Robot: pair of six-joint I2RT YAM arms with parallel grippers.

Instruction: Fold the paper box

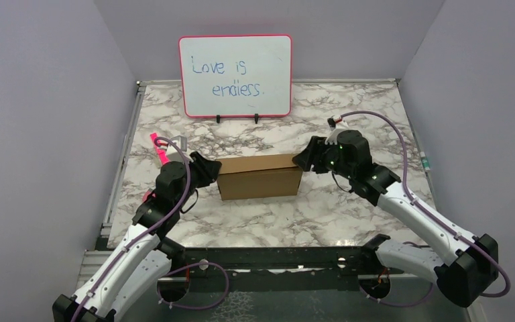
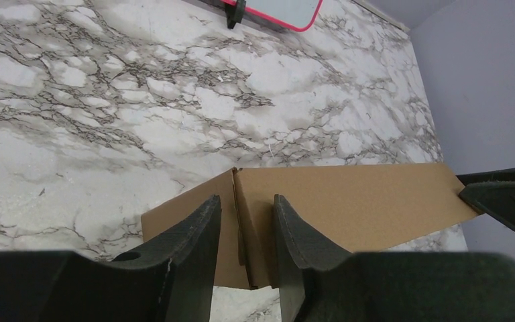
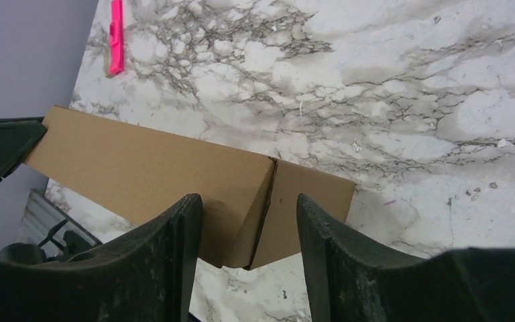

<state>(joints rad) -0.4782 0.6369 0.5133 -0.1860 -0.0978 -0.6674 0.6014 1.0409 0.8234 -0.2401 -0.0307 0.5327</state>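
The paper box is a closed brown cardboard box lying lengthwise at the middle of the marble table. My left gripper is at its left end. In the left wrist view the gripper is open, its fingers either side of the box's corner seam, with gaps on both sides. My right gripper is at the box's right end. In the right wrist view it is about half open and closing, straddling the box's corner without touching it.
A pink-framed whiteboard stands on an easel at the back. A pink marker lies left of the box, near the table's left edge. Grey walls close in three sides.
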